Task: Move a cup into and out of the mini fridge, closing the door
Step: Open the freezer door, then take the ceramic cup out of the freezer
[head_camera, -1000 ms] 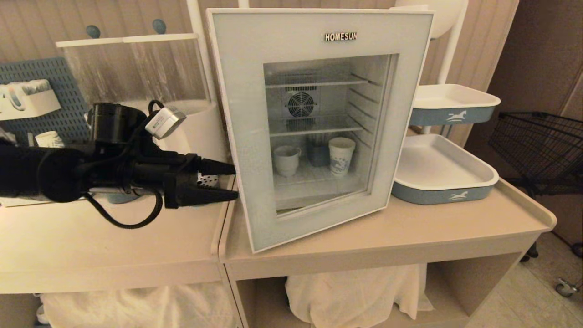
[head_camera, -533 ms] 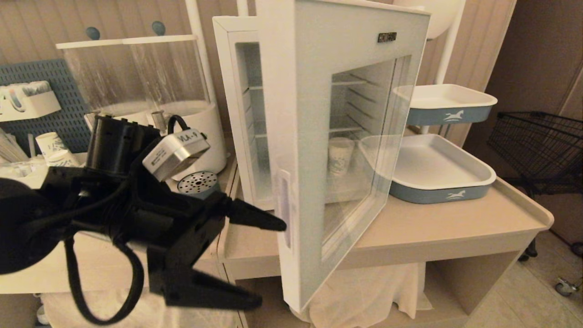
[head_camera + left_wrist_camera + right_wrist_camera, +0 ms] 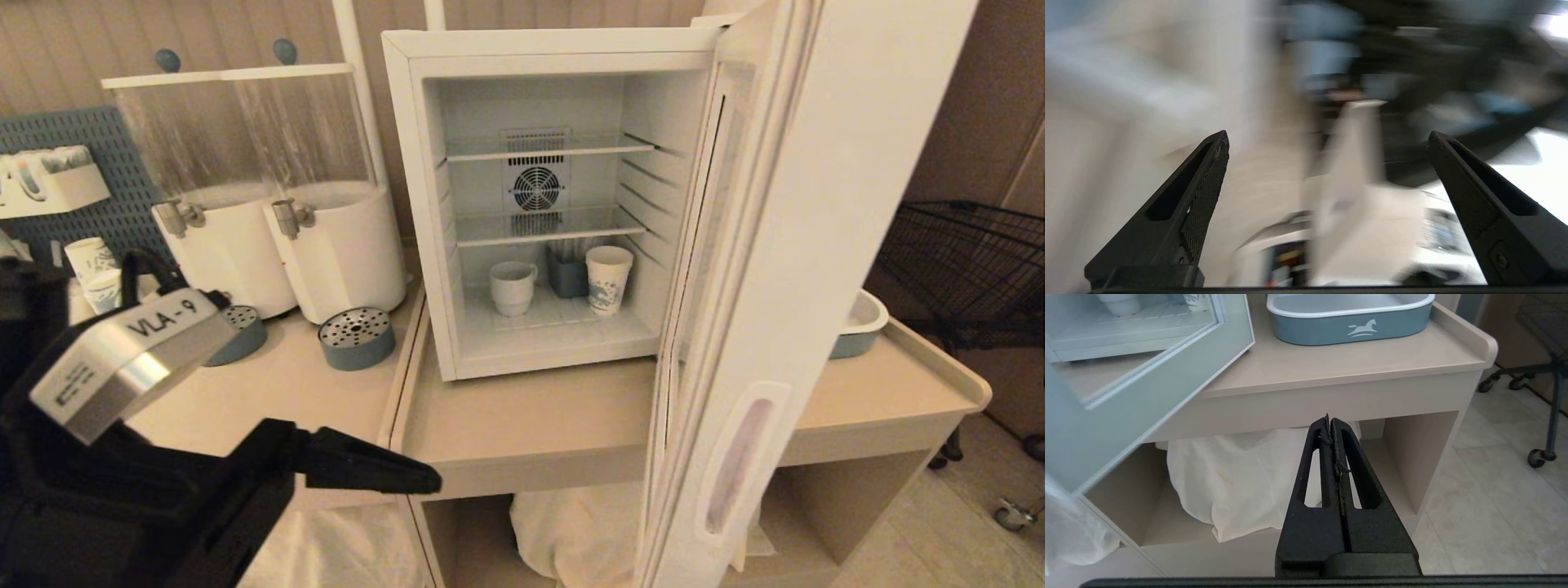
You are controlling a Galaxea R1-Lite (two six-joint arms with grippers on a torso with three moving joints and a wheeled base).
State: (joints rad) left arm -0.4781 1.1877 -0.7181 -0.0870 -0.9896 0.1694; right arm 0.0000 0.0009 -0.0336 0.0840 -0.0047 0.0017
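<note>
Door [image 3: 784,269] is swung wide; cup [image 3: 513,287] is seen inside fridge [image 3: 408,163]. Left hand [image 3: 1327,141] is spread, empty, near left. Next, cup must be reached and gripped.

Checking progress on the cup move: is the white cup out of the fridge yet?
No, the cup stands on the fridge floor beside a paper cup, with the door open.
</note>
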